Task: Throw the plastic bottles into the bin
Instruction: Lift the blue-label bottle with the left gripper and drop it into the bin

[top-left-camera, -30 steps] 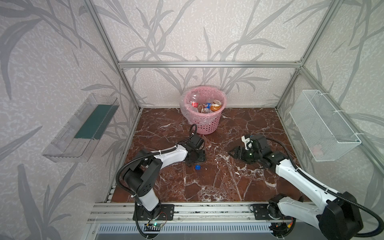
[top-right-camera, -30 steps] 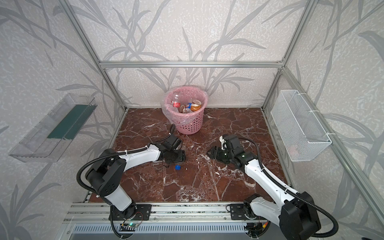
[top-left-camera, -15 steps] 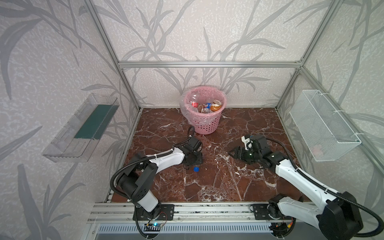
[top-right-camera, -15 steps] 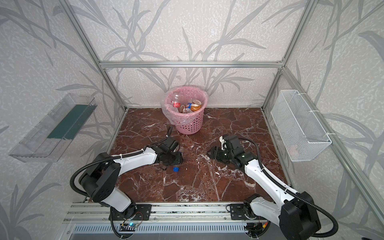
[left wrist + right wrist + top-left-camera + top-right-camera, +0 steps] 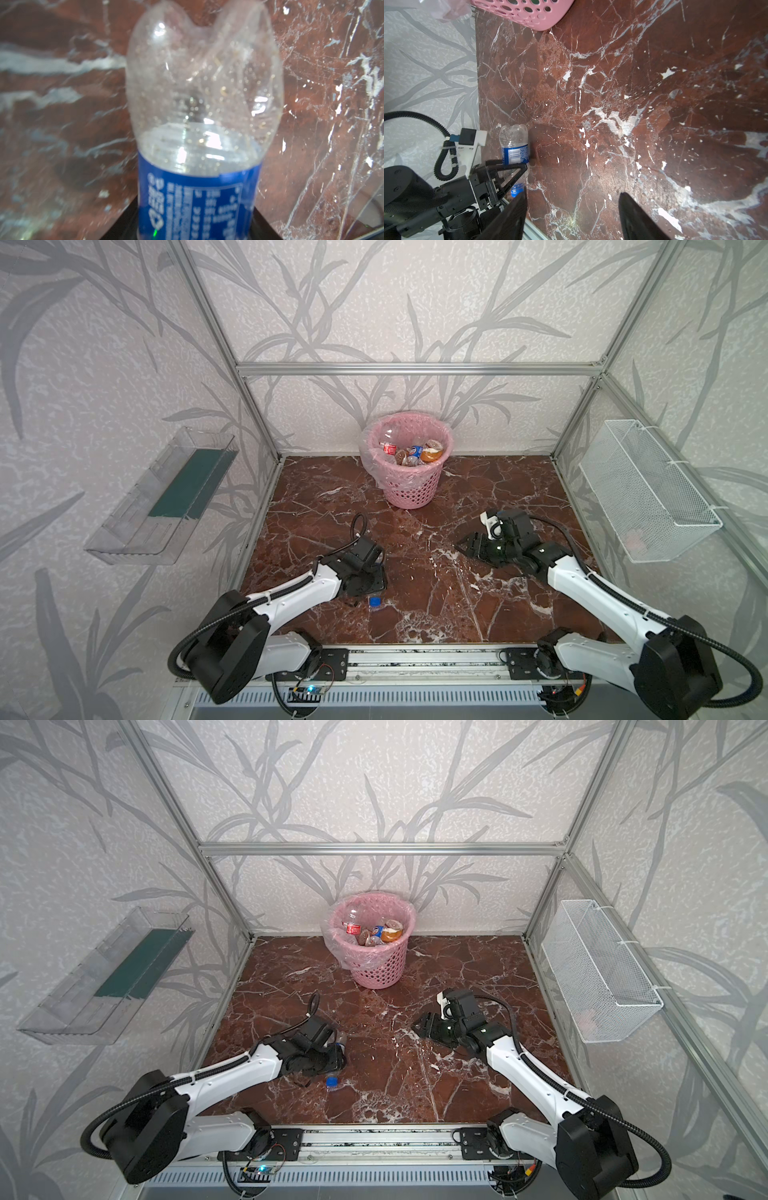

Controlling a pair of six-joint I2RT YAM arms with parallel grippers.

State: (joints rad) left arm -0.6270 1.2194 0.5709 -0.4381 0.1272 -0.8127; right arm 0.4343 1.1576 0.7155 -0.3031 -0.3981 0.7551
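A clear plastic bottle point(image 5: 203, 99) with a blue label and a blue cap point(image 5: 375, 601) lies low over the marble floor at the front left. My left gripper point(image 5: 376, 578) is shut across its labelled middle, and the right wrist view shows the dark fingers point(image 5: 508, 168) clamping the bottle point(image 5: 515, 145). The pink perforated bin point(image 5: 409, 489) with its clear liner stands at the back centre. Several bottles point(image 5: 409, 454) lie inside it. My right gripper point(image 5: 467, 547) hovers open over bare floor right of centre, nothing between its fingers point(image 5: 517, 212).
A clear acrylic tray point(image 5: 166, 497) hangs on the left wall and a white wire mesh basket point(image 5: 648, 493) on the right wall. Aluminium posts frame the cell, and a rail point(image 5: 415, 655) runs along the front edge. The bin's base point(image 5: 525, 12) shows in the right wrist view.
My left gripper has closed on the blue-labelled bottle and drawn back toward the front left, taking the bottle and its blue cap along. The right arm has hardly moved.
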